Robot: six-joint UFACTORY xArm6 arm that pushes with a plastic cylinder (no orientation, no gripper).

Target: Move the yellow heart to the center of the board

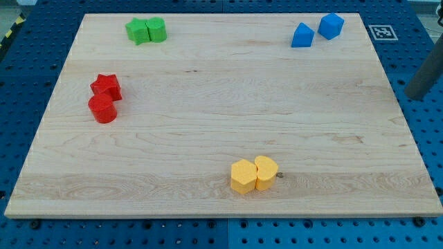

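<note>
A pale, grained wooden board (221,90) is being shown with matte blocks in pairs. The yellow heart (266,172) is lying near the view's bottom edge, touching a yellow hexagon (243,176) on its left. My tip is being shown at the view's right edge, low over the table just off the board.

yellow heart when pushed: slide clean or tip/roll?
The yellow heart looks squat and flat-based, so it likely slides rather than tips or rolls. It touches the yellow hexagon-like block, which may drag along. My tip is well away from the heart, off the board's right edge; off-centre contact could spin it.
</note>
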